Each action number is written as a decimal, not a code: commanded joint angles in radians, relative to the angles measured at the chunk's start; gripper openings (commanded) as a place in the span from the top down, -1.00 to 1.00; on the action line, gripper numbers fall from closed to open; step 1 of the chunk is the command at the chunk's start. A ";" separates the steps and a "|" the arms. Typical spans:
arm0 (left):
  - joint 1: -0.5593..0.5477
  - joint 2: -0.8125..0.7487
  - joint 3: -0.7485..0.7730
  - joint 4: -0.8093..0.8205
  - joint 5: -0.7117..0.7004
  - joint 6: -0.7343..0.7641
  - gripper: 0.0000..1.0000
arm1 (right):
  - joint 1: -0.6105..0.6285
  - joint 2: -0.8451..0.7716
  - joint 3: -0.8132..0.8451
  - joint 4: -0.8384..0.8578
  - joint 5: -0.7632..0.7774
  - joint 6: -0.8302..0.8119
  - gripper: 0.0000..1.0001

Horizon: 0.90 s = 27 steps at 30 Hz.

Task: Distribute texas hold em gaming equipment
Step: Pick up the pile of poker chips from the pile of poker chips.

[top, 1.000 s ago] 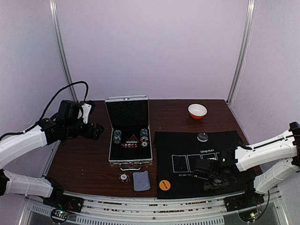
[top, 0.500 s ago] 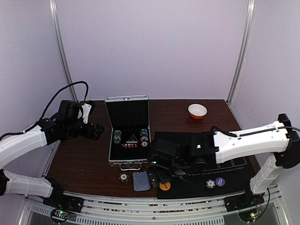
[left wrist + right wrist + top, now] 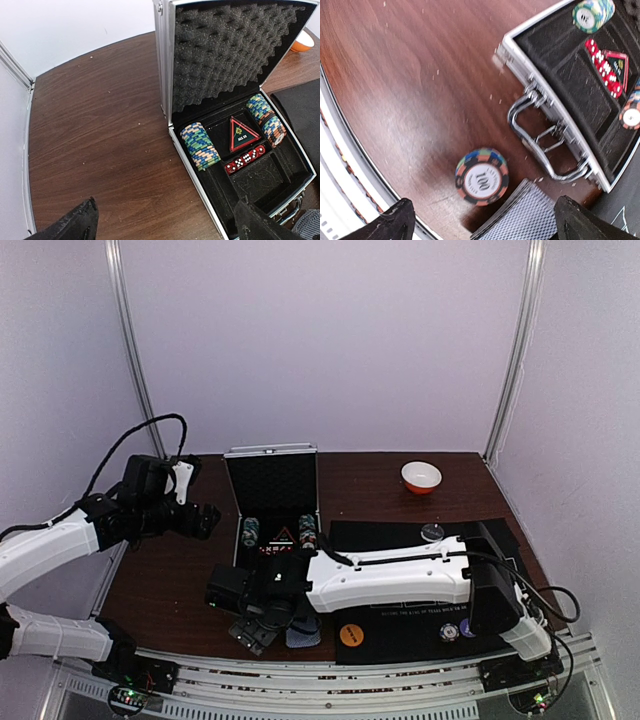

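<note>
A small stack of striped poker chips topped "100" lies on the wood in front of the case, with the grey-blue-backed cards beside it. My right gripper hovers open and empty above them; in the top view it hides the stack and most of the cards. An orange disc, a purple-blue disc beside another chip stack, and a dark disc lie on the black mat. My left gripper is open and empty, held above the table left of the case.
The open silver case holds chip rows, red dice and a triangular marker; its handle points to the front. A white-and-orange bowl stands at the back right. My right arm spans the mat.
My right arm has swung left from the mat's right front to the spot before the case. A chip stack and purple-blue disc now lie where it was. The left arm has not moved.
</note>
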 commanded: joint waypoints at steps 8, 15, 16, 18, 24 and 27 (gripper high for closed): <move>0.004 -0.009 -0.008 0.044 -0.001 0.012 -0.96 | -0.039 0.083 0.084 -0.022 -0.095 -0.109 -0.88; 0.004 -0.006 -0.009 0.045 0.003 0.012 -0.97 | -0.057 0.121 0.079 -0.040 -0.106 -0.084 -0.64; 0.004 -0.007 -0.009 0.045 0.004 0.012 -0.97 | -0.057 0.128 0.080 -0.041 -0.110 -0.082 -0.59; 0.004 -0.007 -0.009 0.045 0.005 0.012 -0.96 | -0.056 0.141 0.079 -0.045 -0.115 -0.081 -0.49; 0.005 -0.007 -0.009 0.044 0.004 0.012 -0.96 | -0.059 0.176 0.081 -0.041 -0.153 -0.081 -0.34; 0.005 -0.008 -0.010 0.044 0.004 0.013 -0.96 | -0.062 0.187 0.081 -0.038 -0.184 -0.080 -0.24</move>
